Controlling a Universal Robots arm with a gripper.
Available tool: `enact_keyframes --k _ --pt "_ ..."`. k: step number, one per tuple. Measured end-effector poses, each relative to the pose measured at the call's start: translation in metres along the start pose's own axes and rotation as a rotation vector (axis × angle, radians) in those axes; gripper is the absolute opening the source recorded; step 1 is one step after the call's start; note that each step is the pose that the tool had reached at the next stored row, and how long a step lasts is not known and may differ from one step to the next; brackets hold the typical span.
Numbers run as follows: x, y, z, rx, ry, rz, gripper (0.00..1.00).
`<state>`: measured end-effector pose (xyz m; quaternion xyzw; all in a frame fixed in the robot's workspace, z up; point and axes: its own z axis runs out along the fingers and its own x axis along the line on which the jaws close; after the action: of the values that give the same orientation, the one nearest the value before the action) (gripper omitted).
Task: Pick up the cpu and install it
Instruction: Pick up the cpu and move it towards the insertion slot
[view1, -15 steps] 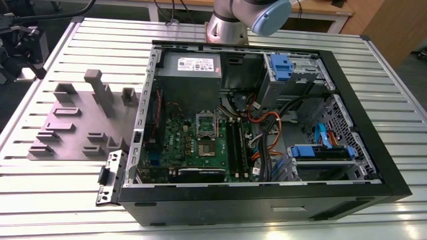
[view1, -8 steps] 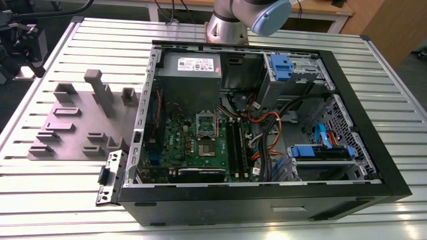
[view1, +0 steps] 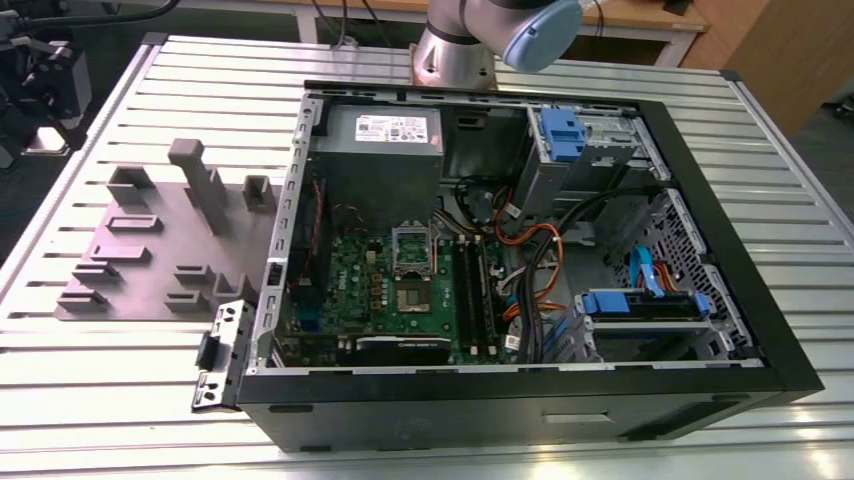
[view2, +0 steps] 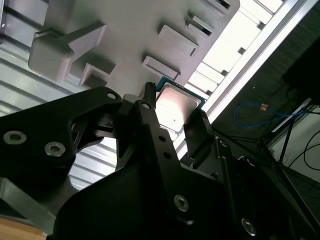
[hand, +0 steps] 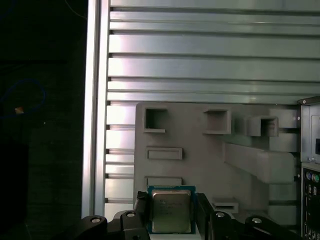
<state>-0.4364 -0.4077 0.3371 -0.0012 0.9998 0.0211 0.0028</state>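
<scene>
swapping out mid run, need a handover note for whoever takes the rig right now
Gripper: shut on the cpu, with a finger on each of two opposite edges, as both wrist views show.
Cpu: held in the air above the grey fixture tray.
Done: the pick-up.
Left: the install. The cpu is not yet in the computer case, which lies open with its motherboard exposed.

Slatted metal table (view1: 801, 230), wooden desk (view1: 641, 15) behind

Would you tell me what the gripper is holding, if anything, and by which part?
The gripper holds the cpu by two opposite side edges, above the grey tray.
</scene>
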Motion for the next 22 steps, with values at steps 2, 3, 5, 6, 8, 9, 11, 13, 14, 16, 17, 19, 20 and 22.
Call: enact_keyframes --k 2,3,5,6,8,9,11,13,14,16,17,19,20,22 --pt "0.0001 0.0002 -0.0019 -0.0002 0.0 0.0 0.47" --pt "0.0001 0.0002 -0.0027 -0.0003 -0.0001 0.0 0.47" --pt "0.0001 0.0003 -0.0049 -0.0003 0.0 0.0 0.47" --pt "0.0 0.0003 -0.0059 -0.0003 -0.0001 0.0 0.47" --pt "0.0 0.0004 -0.0077 -0.0003 0.0 0.0 0.47" --pt "0.0 0.0005 -0.0082 -0.0003 -0.0001 0.0 0.47" --pt "0.0 0.0005 -0.0089 -0.0004 -0.0003 0.0 0.47" --pt "0.0 0.0006 -0.009 -0.0004 -0.0003 0.0 0.47" --pt "0.0 0.0006 -0.0092 -0.0003 -0.0001 0.0 0.47" --pt "0.0 0.0006 -0.0092 -0.0003 -0.0001 0.0 0.47" --pt "0.0 0.0006 -0.0092 -0.0003 -0.0001 0.0 0.47" --pt "0.0 0.0006 -0.0093 -0.0003 0.0 0.0 0.47" --pt "0.0 0.0006 -0.0093 -0.0003 -0.0001 0.0 0.47" --pt "0.0 0.0006 -0.01 -0.0001 0.0003 0.0 0.47"
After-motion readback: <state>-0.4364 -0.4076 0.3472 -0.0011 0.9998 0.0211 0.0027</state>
